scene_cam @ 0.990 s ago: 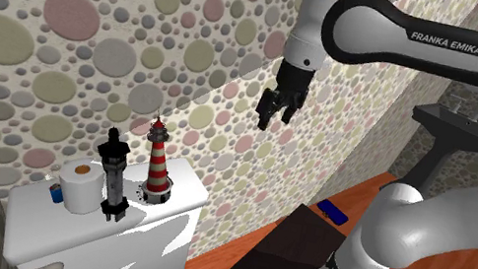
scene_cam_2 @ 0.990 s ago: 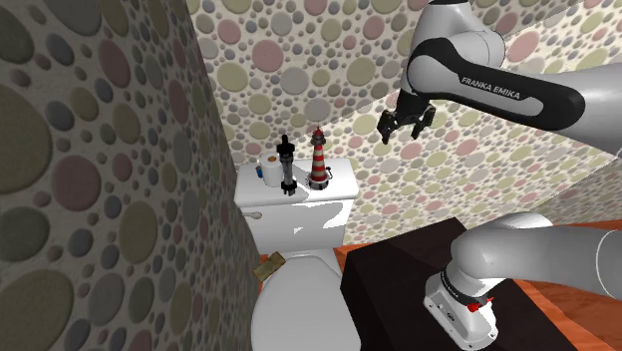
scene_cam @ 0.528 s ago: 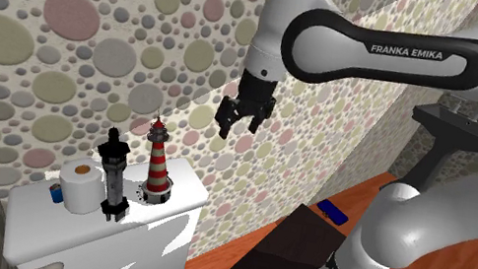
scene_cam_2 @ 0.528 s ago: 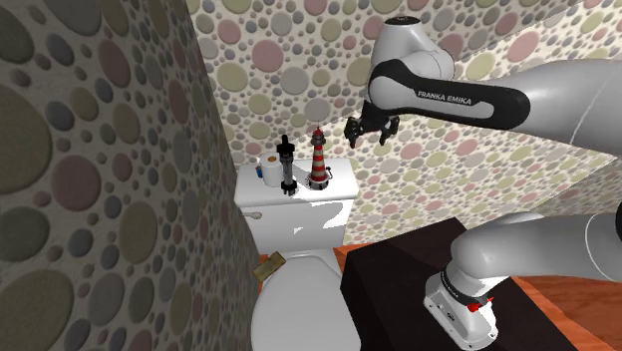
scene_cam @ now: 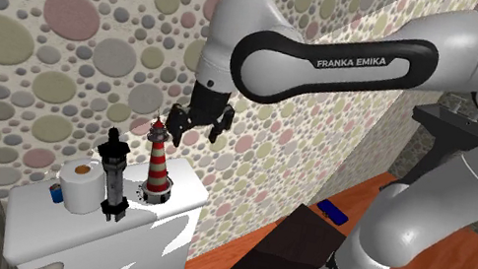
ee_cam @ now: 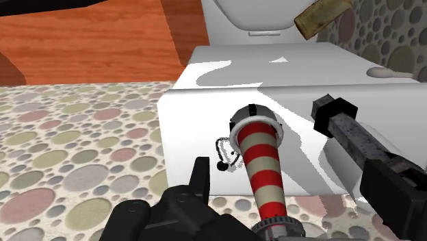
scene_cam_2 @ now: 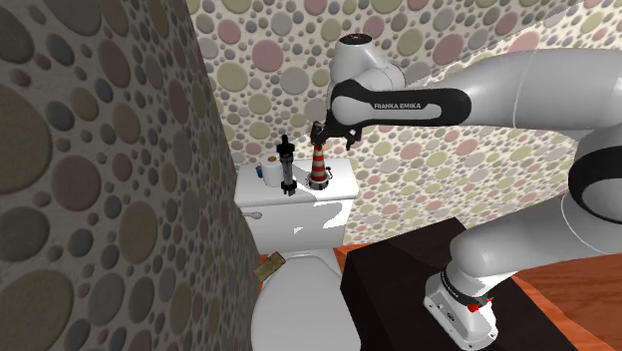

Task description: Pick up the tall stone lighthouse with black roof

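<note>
- Fingers (scene_cam: 175, 122): spread apart, grasping nothing; frame centre, just above the striped lighthouse (scene_cam: 159, 161).
- Stone lighthouse (scene_cam: 112, 175): upright on the toilet tank (scene_cam: 146, 228), lower left, between striped lighthouse and paper roll (scene_cam: 78, 188).

Bathroom: toilet (scene_cam_2: 299, 309), cistern (scene_cam_2: 319, 214), pebble-patterned walls (scene_cam_2: 100, 150)

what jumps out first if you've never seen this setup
The walls, covered in multicoloured pebble-like spots, dominate every side. Against them, the big white arm reaches across with its black end effector open close above a red-and-white striped lighthouse on the white toilet tank. Beside that stands a darker grey lighthouse with a black top, next to a toilet roll.
</note>
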